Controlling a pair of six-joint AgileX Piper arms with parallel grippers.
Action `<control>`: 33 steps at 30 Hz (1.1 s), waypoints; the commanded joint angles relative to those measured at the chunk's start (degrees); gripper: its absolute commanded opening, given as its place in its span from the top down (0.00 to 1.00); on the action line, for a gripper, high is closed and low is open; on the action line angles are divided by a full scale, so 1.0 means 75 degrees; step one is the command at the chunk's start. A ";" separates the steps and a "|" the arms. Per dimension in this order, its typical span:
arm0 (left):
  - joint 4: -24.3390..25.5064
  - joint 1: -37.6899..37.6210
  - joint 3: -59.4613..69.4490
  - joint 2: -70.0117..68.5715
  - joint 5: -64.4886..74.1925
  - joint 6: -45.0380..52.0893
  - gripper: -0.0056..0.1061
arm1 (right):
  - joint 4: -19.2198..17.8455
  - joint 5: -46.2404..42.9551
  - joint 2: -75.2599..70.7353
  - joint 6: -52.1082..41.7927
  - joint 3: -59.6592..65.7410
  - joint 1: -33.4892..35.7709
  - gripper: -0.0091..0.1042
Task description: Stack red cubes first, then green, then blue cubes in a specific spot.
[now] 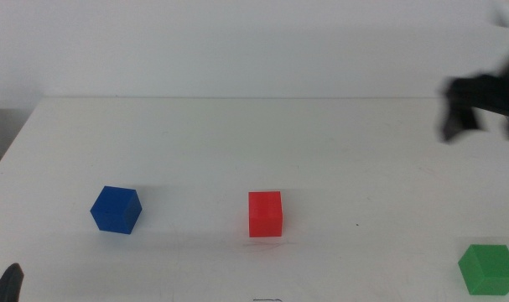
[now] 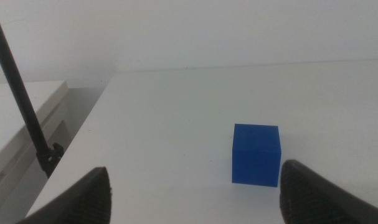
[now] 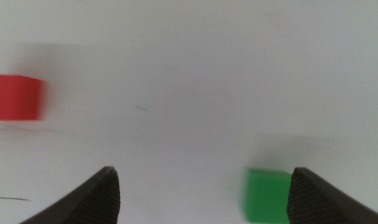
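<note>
We see a plain white matte tabletop (image 1: 237, 143) under soft, even light, with only faint shadows on it. Behind its far edge rises a bare white wall (image 1: 237, 42). Beside the table's left edge, in the left wrist view, stands a pale grey cabinet-like piece of furniture (image 2: 20, 118), and a thin black rod (image 2: 17, 81) slants up in front of it. We cannot see a floor or window.

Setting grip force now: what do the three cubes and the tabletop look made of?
Red cube, green cube, blue cube: probably hard plastic or painted wood; uniform matte faces, crisp edges, no glare. Tabletop: smooth white, likely laminate, with faint sheen.
</note>
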 commanded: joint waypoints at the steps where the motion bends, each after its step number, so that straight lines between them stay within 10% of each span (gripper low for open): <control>1: -0.0062 -0.0016 -0.0031 -0.0156 -0.0590 -0.0087 0.13 | -0.0104 0.0287 -0.0782 -0.0537 0.0461 -0.0602 0.13; 33: -0.0062 -0.0016 -0.0031 -0.0156 -0.0590 -0.0087 0.13 | -0.0055 -0.1884 0.0601 -0.1230 0.3399 -0.1750 0.17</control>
